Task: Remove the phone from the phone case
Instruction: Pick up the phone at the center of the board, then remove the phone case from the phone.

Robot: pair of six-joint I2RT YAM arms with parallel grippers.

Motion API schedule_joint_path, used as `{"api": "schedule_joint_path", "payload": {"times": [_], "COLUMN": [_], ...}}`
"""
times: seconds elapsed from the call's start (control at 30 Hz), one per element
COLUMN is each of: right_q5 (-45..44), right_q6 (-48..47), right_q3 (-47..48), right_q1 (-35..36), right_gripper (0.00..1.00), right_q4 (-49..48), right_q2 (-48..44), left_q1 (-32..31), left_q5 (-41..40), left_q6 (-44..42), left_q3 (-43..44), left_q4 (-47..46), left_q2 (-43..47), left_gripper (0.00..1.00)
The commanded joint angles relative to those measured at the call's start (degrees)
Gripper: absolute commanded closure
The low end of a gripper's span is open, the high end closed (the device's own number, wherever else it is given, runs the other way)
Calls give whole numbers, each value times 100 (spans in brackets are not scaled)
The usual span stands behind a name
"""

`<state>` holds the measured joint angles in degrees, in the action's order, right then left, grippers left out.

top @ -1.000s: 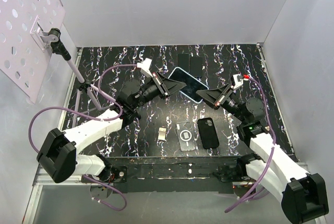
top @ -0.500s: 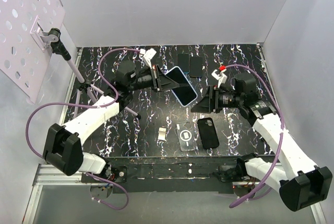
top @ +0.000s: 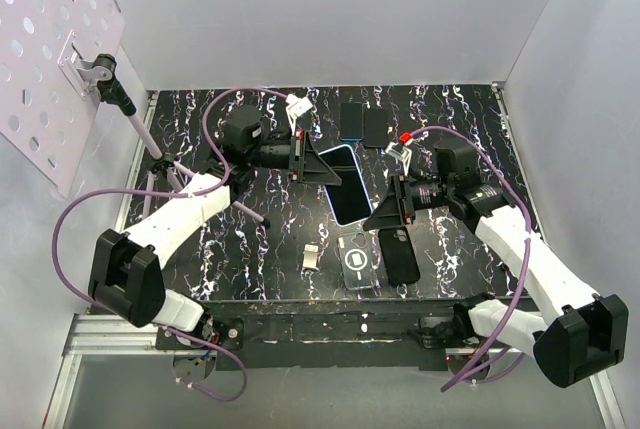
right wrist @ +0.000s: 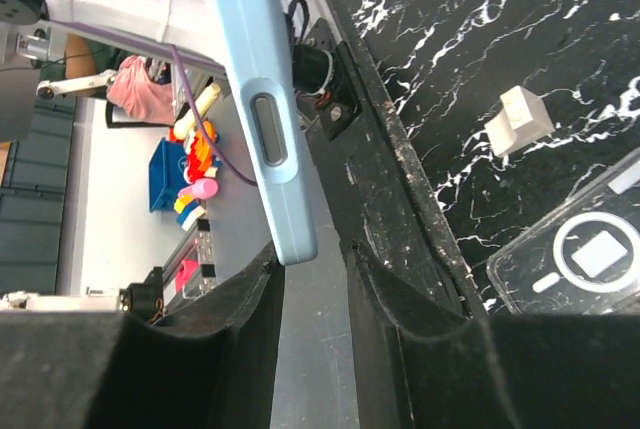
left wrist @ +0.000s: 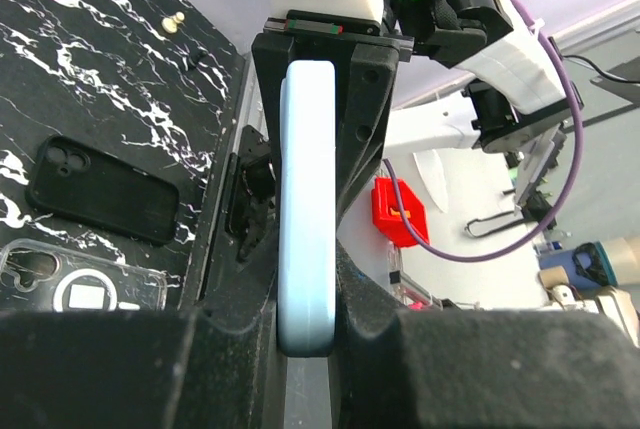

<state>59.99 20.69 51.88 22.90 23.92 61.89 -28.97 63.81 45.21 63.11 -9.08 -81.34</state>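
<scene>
The phone in its light blue case hangs in the air over the middle of the table. My left gripper is shut on its upper end. In the left wrist view the case edge is pinched between the jaws of the left gripper. My right gripper is open just right of the phone's lower end. In the right wrist view the case ends at the tip of the left finger, and the right gripper has a narrow gap between its jaws.
A clear case with a ring, a black case and a small white block lie near the front edge. Two dark phones lie at the back. A perforated board on a stand is at the left.
The left gripper has swung the phone from pointing right to pointing toward the front edge. The right gripper has come off the phone's end and moved lower, beside it.
</scene>
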Motion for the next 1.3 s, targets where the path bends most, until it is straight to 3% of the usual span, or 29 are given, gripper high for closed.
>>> {"api": "schedule_joint_path", "payload": {"times": [0.0, 0.23, 0.33, 0.37, 0.4, 0.5, 0.63, 0.77, 1.1, 1.27], "right_q5": [356, 461, 567, 549, 427, -195, 91, 75, -478, -1786], "right_q6": [102, 164, -221, -510, -818, -1619, -1402, -1742, -2718, -2351], "right_q3": [191, 297, 384, 385, 411, 280, 296, 1050, 2642, 2311], "right_q1": [171, 417, 540, 619, 724, 1154, 1410, 1831, 2588, 2588], "right_gripper": [63, 64, 79, 92, 99, 99, 99, 99, 99, 99], "right_q4": [-581, -854, -776, -714, -574, -860, -1960, -1577, -451, -1282], "right_q2": [-71, 34, 95, 104, 61, -255, -485, -248, 473, 360], "left_q1": [41, 41, 58, 58, 58, 58, 58, 49, 23, 23], "left_q5": [623, 1001, 1212, 1326, 1466, 1713, 1740, 1565, 1125, 844], "left_q6": [217, 137, 128, 233, 434, 1828, 4060, 5680, 6316, 6027], "left_q3": [359, 518, 570, 579, 553, 264, -18, -115, -176, -378], "left_q4": [-244, -164, -164, -269, -644, -2512, -5115, -6876, -7398, -7091], "left_q2": [13, -31, -31, -40, -57, -101, -355, -584, -594, -287], "left_gripper": [100, 100, 100, 100, 100, 100, 100, 100, 100, 100]}}
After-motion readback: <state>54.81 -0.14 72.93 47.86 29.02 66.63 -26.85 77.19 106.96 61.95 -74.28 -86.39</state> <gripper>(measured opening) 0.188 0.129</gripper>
